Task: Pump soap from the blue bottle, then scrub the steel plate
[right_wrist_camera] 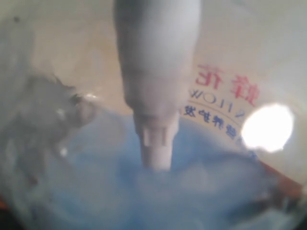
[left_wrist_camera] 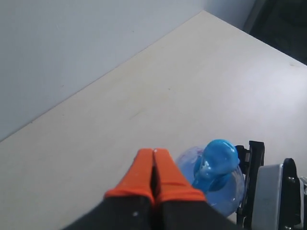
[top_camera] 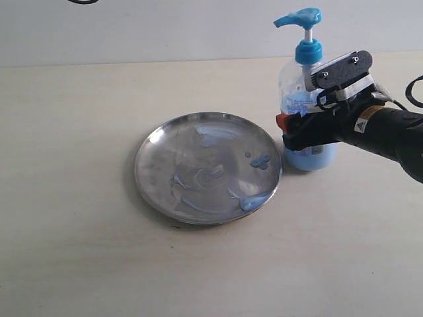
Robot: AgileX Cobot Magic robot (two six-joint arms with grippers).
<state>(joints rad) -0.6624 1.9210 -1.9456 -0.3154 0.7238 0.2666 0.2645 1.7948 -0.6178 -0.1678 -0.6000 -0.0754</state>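
Note:
The blue bottle stands upright just right of the steel plate, pump head raised. My right gripper is closed round the bottle's lower body, one orange fingertip showing on the plate side. The right wrist view is filled by the clear bottle wall, its white dip tube and blue soap. Soap blobs and smears lie on the plate. My left gripper, orange fingers pressed together and empty, hovers above and beside the pump head; it is outside the exterior view.
The beige table carries only the plate and bottle, with a pale wall behind. In the left wrist view, the right arm's black and grey wrist housing sits right next to the bottle.

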